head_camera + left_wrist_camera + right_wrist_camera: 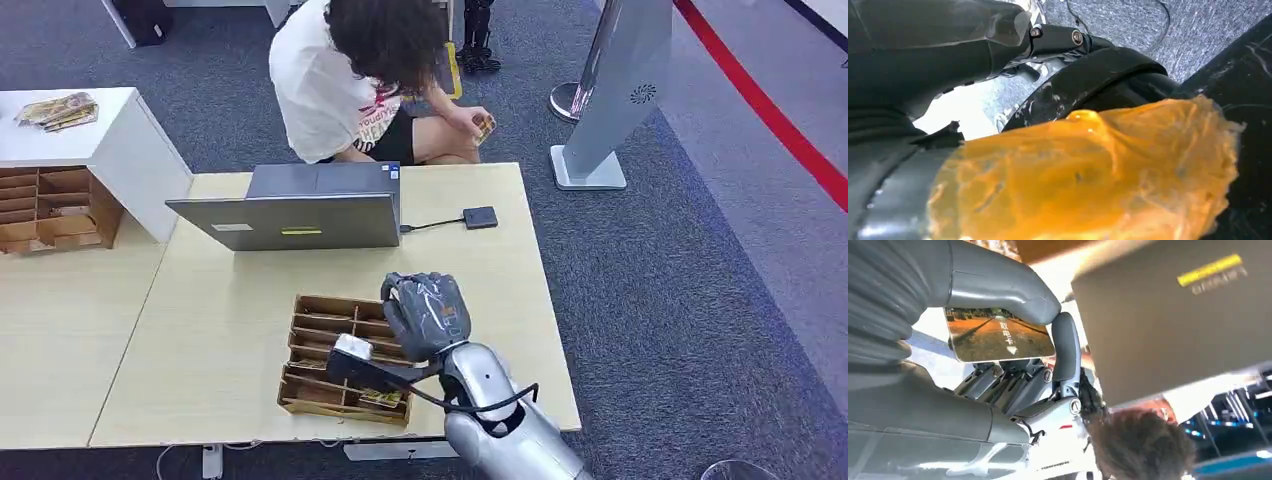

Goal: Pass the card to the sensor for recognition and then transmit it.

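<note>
My right hand (425, 315) hovers over the right end of the wooden card tray (318, 345) at the table's front. In the right wrist view its thumb (998, 285) and a finger pinch a card (998, 337) with a brown picture and white characters. The sensor, a small black reader (480, 217), lies flat on the table beyond my hand, cabled to the grey laptop (300, 215). My left hand (923, 55) appears close up and dark; how its fingers lie is unclear.
A person (350, 80) sits behind the table and holds small cards (484, 126). A second wooden organiser (50, 210) stands at the left beside a white cabinet (120, 150). A grey kiosk stand (620, 90) is on the carpet to the right.
</note>
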Tool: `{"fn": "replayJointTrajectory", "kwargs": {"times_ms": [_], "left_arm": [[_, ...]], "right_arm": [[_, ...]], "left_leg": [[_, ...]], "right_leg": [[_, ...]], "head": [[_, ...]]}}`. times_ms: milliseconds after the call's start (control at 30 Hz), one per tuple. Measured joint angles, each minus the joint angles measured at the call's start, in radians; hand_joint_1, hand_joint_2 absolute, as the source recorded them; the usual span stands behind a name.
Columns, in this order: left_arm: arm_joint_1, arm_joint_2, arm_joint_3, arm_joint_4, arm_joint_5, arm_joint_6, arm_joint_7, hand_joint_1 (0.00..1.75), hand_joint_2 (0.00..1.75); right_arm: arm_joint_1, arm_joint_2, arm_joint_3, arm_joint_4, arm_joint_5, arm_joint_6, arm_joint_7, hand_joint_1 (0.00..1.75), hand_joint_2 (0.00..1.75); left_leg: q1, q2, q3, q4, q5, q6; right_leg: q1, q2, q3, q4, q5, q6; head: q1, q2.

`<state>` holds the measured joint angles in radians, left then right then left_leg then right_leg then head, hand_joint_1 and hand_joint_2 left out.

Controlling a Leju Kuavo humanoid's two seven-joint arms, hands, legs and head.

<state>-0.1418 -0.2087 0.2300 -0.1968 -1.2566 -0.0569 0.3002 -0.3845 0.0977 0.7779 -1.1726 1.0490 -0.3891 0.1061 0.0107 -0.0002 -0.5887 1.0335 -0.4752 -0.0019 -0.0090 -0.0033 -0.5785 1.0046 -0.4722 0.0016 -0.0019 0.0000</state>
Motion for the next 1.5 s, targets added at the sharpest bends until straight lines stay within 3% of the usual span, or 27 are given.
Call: {"fn": "replayJointTrajectory", "kwargs": {"times_ms": [500, 1000, 1233, 1500], "left_arm": [[-0.001, 0.000, -0.025, -0.004, -0.007, -0.011, 0.000, 0.00, 0.00], [-0.008, -0.010, -0.074, -0.006, -0.041, -0.022, 0.000, 0.00, 0.00], [-0.019, -0.019, -0.115, -0.006, -0.068, -0.039, 0.000, 0.00, 0.00], [-0.028, -0.025, -0.174, -0.006, -0.095, -0.054, -0.001, 0.00, 0.00]], "right_arm": [[-0.002, -0.002, -0.057, -0.108, -0.037, 0.000, -0.015, 1.75, 1.75], [-0.071, 0.008, -0.063, -0.145, -0.069, 0.005, -0.030, 1.75, 1.75], [-0.148, 0.043, -0.069, -0.115, -0.087, 0.029, -0.024, 1.75, 1.75], [-0.284, 0.100, -0.097, 0.011, -0.101, 0.029, -0.015, 1.75, 1.75]], "left_leg": [[0.000, 0.000, 0.000, 0.000, 0.000, 0.000], [0.000, 0.000, 0.000, 0.000, 0.000, 0.000], [0.000, 0.000, 0.000, 0.000, 0.000, -0.001], [0.000, 0.000, 0.000, 0.000, 0.001, 0.000]], "right_leg": [[0.000, 0.000, 0.000, 0.000, 0.000, 0.000], [0.000, 0.000, 0.000, 0.000, 0.000, 0.000], [0.000, 0.000, 0.000, 0.000, 0.000, 0.000], [0.000, 0.000, 0.000, 0.001, 0.001, -0.001]], "head": [[0.000, 0.000], [0.000, 0.000], [0.000, 0.000], [0.000, 0.000]]}}
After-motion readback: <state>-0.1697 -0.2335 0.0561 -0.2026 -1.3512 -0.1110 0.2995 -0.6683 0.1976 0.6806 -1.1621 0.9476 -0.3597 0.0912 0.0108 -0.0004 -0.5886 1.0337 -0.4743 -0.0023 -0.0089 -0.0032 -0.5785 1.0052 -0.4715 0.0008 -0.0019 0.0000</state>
